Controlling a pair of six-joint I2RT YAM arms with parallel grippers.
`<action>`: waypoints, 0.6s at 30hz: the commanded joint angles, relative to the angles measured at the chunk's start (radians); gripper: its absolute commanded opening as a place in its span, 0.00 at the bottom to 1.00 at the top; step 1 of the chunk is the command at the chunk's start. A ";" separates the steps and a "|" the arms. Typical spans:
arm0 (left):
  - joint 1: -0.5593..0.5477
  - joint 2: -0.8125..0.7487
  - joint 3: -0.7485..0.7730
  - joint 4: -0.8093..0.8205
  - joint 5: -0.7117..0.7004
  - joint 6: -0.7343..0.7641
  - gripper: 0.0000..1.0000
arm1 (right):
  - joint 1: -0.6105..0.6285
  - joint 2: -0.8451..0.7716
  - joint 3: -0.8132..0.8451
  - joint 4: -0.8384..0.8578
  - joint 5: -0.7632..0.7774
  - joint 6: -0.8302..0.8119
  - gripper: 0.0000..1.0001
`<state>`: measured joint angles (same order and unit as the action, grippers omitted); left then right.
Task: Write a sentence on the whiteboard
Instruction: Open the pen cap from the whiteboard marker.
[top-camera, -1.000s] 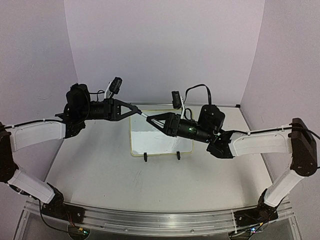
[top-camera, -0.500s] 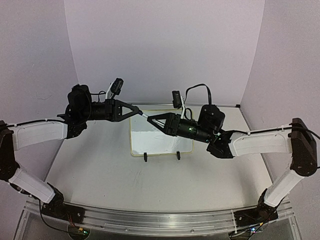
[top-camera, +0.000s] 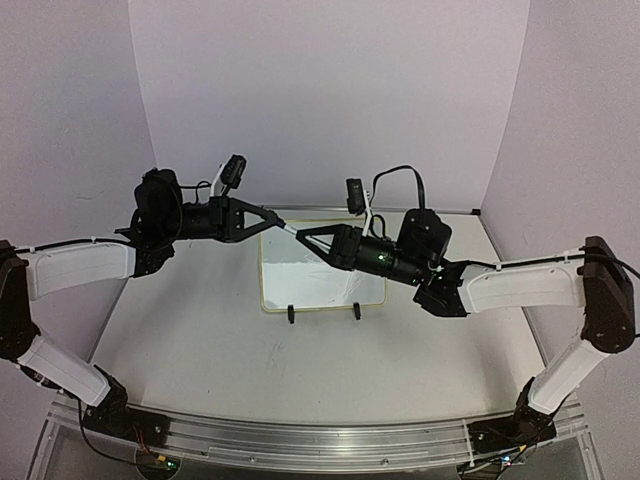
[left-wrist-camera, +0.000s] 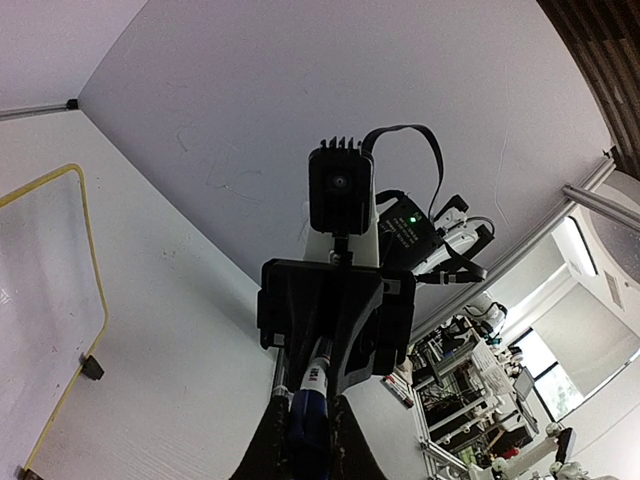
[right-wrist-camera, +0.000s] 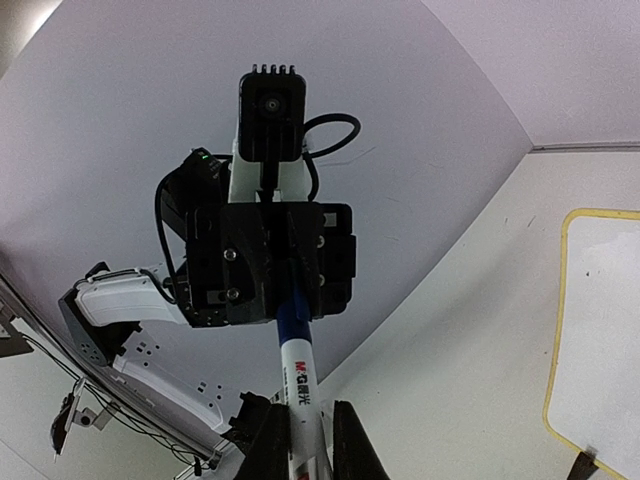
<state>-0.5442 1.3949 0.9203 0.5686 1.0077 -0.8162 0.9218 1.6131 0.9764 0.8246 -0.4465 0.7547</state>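
Observation:
The whiteboard (top-camera: 322, 283) stands upright on the table with its two black clip feet at its bottom edge. No blue sentence shows on it. A marker (top-camera: 287, 229) with a white barrel and a blue cap hangs in the air above the board's top left corner, held between both grippers. My left gripper (top-camera: 275, 222) is shut on the blue cap end (left-wrist-camera: 306, 425). My right gripper (top-camera: 299, 238) faces it and is shut on the white barrel (right-wrist-camera: 301, 392). The board's yellow-rimmed corner shows in the left wrist view (left-wrist-camera: 45, 270) and in the right wrist view (right-wrist-camera: 600, 320).
Lilac walls close the table at the back and both sides. The white tabletop (top-camera: 220, 340) runs from the board to the aluminium rail (top-camera: 320, 440) at the near edge, where the arm bases are bolted.
The right arm's wrist has shifted very slightly. Both grippers stay closed on the marker in the same place over the board's top left corner.

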 joint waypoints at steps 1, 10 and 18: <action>0.001 0.014 -0.012 0.017 -0.008 0.013 0.00 | 0.009 -0.048 0.015 0.107 0.023 0.006 0.10; 0.002 0.014 -0.014 0.024 -0.007 0.012 0.00 | 0.008 -0.053 0.003 0.121 0.033 0.008 0.00; 0.027 -0.044 -0.012 -0.013 -0.025 0.051 0.00 | 0.009 -0.079 -0.061 0.119 0.081 0.008 0.00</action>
<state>-0.5465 1.3933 0.9203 0.5762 1.0206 -0.8249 0.9306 1.5993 0.9436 0.8692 -0.4328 0.7567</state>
